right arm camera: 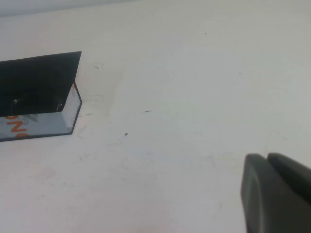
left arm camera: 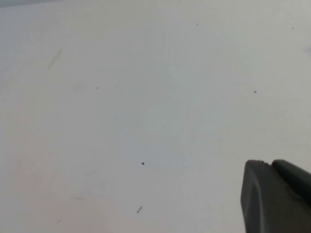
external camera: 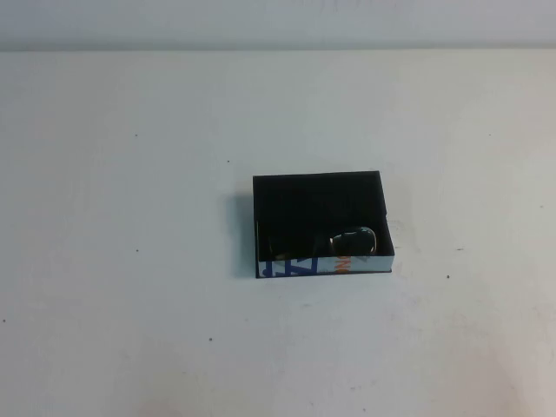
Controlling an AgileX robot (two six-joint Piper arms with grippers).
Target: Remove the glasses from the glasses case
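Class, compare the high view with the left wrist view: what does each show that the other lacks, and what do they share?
Only the high view shows the open glasses case with the glasses inside, near its printed side. Only the left wrist view shows the left gripper, over bare table. Both share the white table. The right gripper appears only in its own wrist view.

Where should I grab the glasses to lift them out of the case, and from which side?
Come straight down from above: the glasses lie low in the open-topped glasses case, against its near printed wall. Grip the frame by the visible lens, probably across the rim. The right tool hangs well to the right of the case; the left tool hangs over bare table.
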